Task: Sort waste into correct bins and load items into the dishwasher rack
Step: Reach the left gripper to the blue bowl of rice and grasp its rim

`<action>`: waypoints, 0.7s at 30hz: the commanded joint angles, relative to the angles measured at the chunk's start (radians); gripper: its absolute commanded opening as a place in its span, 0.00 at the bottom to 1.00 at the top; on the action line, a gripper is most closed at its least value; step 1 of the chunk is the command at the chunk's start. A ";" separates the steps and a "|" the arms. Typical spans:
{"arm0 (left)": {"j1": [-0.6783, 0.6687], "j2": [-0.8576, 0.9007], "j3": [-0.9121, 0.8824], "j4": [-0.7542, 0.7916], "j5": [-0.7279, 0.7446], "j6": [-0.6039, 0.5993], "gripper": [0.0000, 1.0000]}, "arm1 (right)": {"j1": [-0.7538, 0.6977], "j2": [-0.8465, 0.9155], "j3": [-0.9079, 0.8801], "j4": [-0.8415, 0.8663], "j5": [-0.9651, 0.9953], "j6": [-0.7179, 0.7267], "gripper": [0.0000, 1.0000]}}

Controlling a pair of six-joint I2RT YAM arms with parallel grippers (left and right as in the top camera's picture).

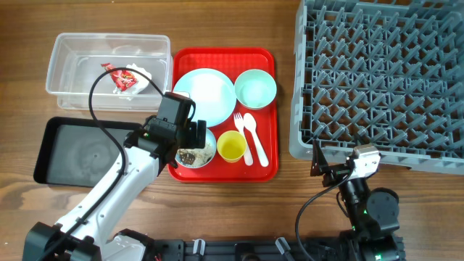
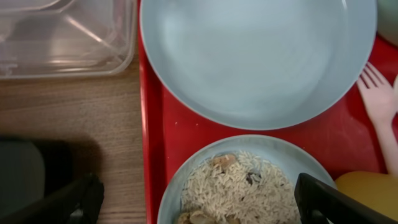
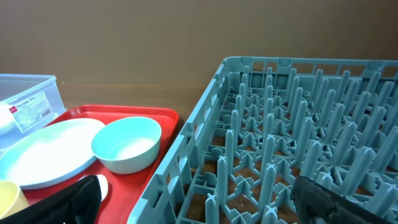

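Overhead: L gripper (image 1: 192, 138) wide open, over bowl (image 1: 212, 148) w/ food scraps (image 1: 192, 156), front-left of red tray (image 1: 264, 172). Wrapper (image 1: 125, 78) in clear tub (image 1: 65, 43); black tray (image 1: 80, 152) on tabletop beside.
L wrist: bowl betw. fingers, plate (image 2: 249, 56) beyond.
R wrist: R gripper (image 3: 199, 205) wide open, nothing held, by rack (image 3: 298, 124) corner.

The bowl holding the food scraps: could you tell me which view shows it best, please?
The left wrist view: the bowl sits close, its food scraps plain, though its lower edge is cropped. Overhead shows the bowl small, partly hidden beneath the left arm. The right wrist view misses it.
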 commanded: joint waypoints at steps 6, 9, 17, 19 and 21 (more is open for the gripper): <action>0.048 0.023 0.014 -0.008 0.018 -0.070 1.00 | -0.004 -0.006 -0.002 0.004 -0.016 -0.009 1.00; 0.049 0.027 0.014 -0.008 0.067 -0.069 1.00 | -0.004 -0.006 -0.002 0.004 -0.016 -0.009 1.00; 0.039 -0.024 0.014 -0.008 0.095 -0.073 0.97 | -0.004 -0.006 -0.002 0.004 -0.016 -0.010 1.00; 0.039 -0.055 0.014 -0.007 0.095 -0.095 0.98 | -0.004 -0.006 -0.002 0.004 -0.016 -0.010 1.00; 0.039 -0.084 0.014 -0.005 0.097 -0.112 0.98 | -0.004 -0.006 -0.002 0.004 -0.016 -0.010 1.00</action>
